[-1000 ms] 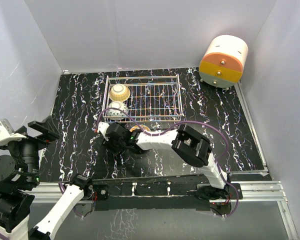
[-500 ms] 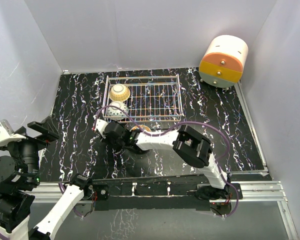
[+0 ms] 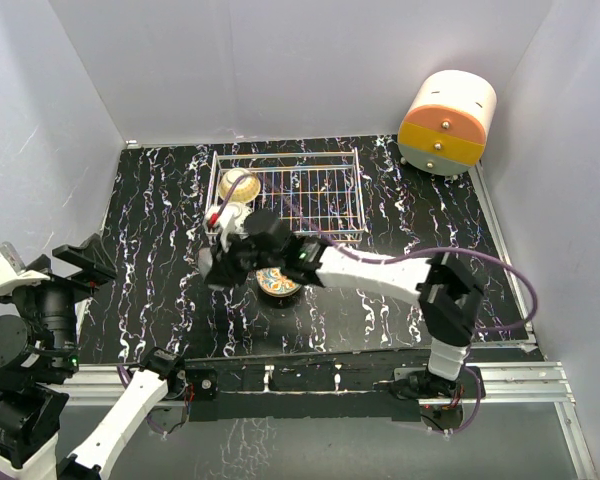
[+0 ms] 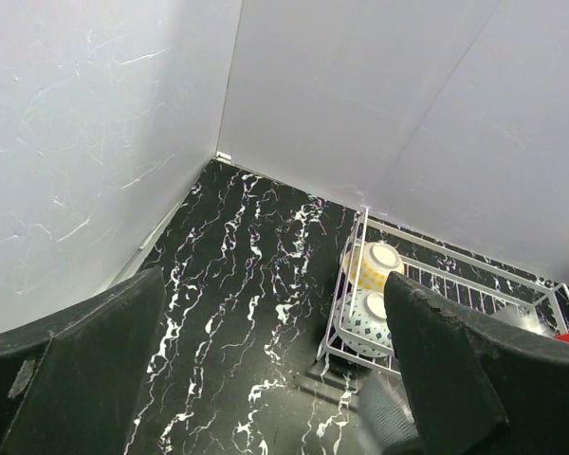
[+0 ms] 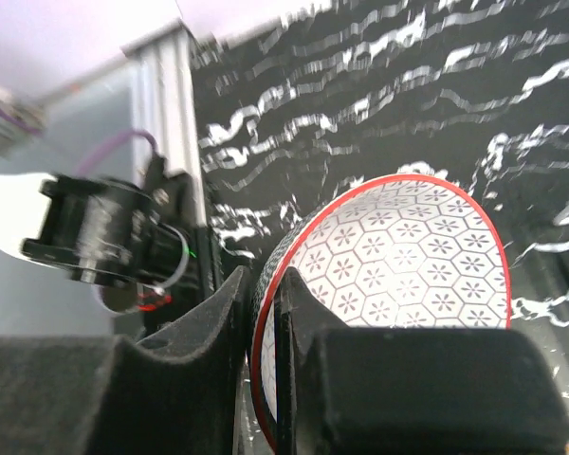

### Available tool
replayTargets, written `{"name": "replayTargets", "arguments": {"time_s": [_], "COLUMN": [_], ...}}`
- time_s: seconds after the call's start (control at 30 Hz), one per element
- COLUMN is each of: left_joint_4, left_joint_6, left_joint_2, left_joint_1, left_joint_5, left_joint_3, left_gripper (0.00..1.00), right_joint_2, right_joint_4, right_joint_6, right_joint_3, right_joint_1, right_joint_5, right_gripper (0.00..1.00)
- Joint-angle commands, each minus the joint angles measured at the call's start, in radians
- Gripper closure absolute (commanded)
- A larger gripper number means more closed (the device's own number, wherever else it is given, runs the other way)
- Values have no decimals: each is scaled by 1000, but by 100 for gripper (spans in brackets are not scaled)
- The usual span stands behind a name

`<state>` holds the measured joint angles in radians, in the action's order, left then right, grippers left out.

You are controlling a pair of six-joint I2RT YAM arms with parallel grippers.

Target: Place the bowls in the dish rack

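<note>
White wire dish rack (image 3: pixel 320 190) (top view): on the far half of the desk (image 3: pixel 160 220). The yellow-cream bowl (image 3: pixel 238 186) and blue-dotted bowl (image 3: pixel 230 214) sit at its left end; the rest of the grid is bare.
Floral bowl (image 3: pixel 278 282) (top view): on the desk just in front of the rack, close under the right forearm.
Right hand (image 3: pixel 222 268) (top view): high over the desk near the rack's near-left corner; its load is mostly hidden from here.
Purple cable (image 3: pixel 485 256) (top view): one loop arcs above the rack's left end.
Left hand (image 3: pixel 85 260) (top view): at far left, well apart from everything.
Left hand (left wrist view): fingers wide apart, nothing between them; the rack and its two bowls lie ahead to the right.
Red-rimmed bowl (image 5: pixel 398 256) (right wrist view): hex-patterned inside, steeply tilted, apparently off the desk.
Right hand (right wrist view): clamped on the bowl's thin rim, one finger (image 5: pixel 194 322) outside, the other inside.
Risk, grip: an edge pinch on glazed ceramic with the weight hanging to one side; the bowl may pivot or slide out on a quick swing.
Risk, rack: the hanging rim may catch the top wire or knock the blue-dotted bowl.
Risk, arm: the forearm may sweep the floral bowl; the cable loop may snag a wire.
</note>
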<state>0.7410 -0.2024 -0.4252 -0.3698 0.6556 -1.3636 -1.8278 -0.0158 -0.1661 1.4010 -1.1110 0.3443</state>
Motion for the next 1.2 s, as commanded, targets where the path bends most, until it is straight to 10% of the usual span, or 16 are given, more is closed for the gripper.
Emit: {"name": "replayTargets", "arguments": {"time_s": [0.0, 0.53, 1.17], "left_joint_4": [-12, 8, 31], "left_joint_6": [9, 6, 14], "left_joint_2": [0, -1, 12], "left_joint_1": [-4, -5, -4], "left_joint_5": [10, 13, 27], "left_joint_3": [-15, -51, -80], "left_gripper": [3, 3, 3], "right_joint_2": [150, -254, -399], "right_joint_4": [235, 897, 860], "right_joint_6": [-181, -981, -1081], "right_joint_3": [6, 151, 93], "right_joint_1": [134, 553, 580], "right_joint_5": [169, 292, 115], "right_gripper": [92, 92, 90]}}
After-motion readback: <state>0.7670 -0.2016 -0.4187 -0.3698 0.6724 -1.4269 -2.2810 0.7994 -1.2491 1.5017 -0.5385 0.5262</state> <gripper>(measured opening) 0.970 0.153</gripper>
